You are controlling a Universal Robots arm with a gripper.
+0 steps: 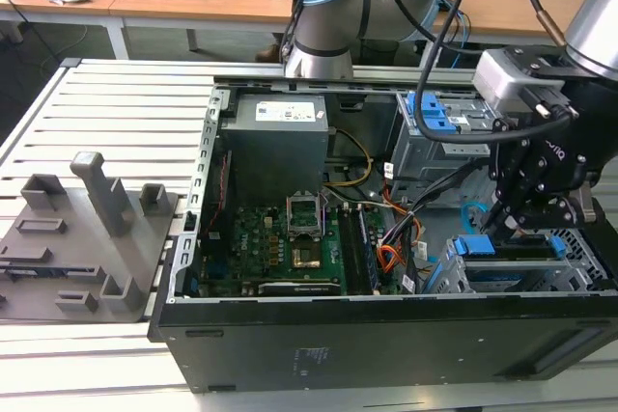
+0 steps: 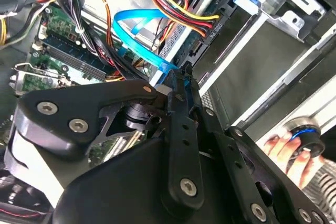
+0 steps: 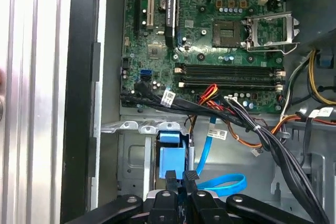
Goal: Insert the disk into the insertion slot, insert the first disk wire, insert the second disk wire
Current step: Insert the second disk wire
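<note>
The disk (image 1: 504,250), in its bright blue frame (image 3: 172,157), sits inside the insertion slot (image 1: 582,260), a low grey cage at the case's front right in the exterior view. My gripper (image 1: 509,222) hangs right over the disk's near end. In both wrist views the fingers (image 2: 181,85) stand close together, pinched on the blue plug end of the second disk wire (image 2: 137,39). Its light blue loop (image 3: 223,184) trails beside them. The first disk wire (image 2: 181,3), a red, yellow and black bundle, ends in a dark plug (image 2: 211,29) against the disk's edge.
The open case holds a green motherboard (image 3: 210,30), a grey power supply (image 1: 275,142) and a taller cage with blue latches (image 1: 436,115). Black cable bundles (image 3: 252,124) cross near the disk. A grey fixture (image 1: 82,238) lies on the exterior view's left. A person's hand (image 2: 291,150) rests by a knob.
</note>
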